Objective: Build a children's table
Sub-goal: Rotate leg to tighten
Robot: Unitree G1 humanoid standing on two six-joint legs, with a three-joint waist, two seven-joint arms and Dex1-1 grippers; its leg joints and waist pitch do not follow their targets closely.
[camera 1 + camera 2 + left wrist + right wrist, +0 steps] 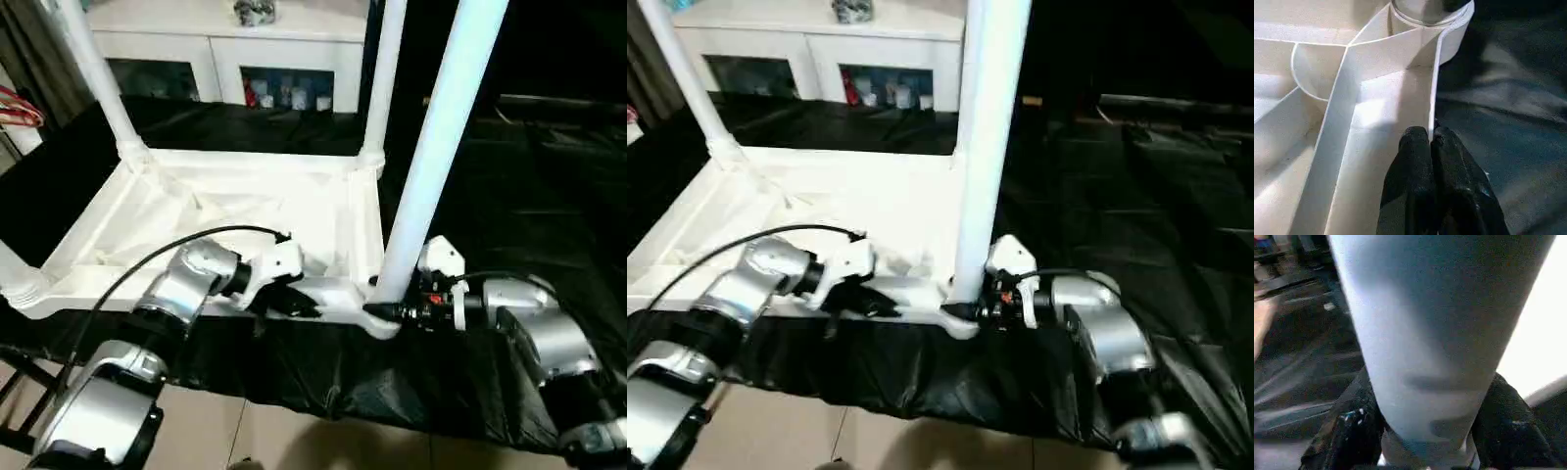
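Jaws of our left gripper [1431, 142] were clenched on the thin near rim of the upturned tabletop [235, 211], close to its right corner socket [1432, 19]. Our right gripper [384, 311] had its black fingers [1342, 431] on either side of the leg [436, 147] standing upright in that socket, grasping it low down, just above the socket. We saw the tabletop lying underside up on the black-draped counter [509, 196], with other legs [98, 69] standing at its far corners. Behind it stood a white cabinet [225, 39] with glass doors.
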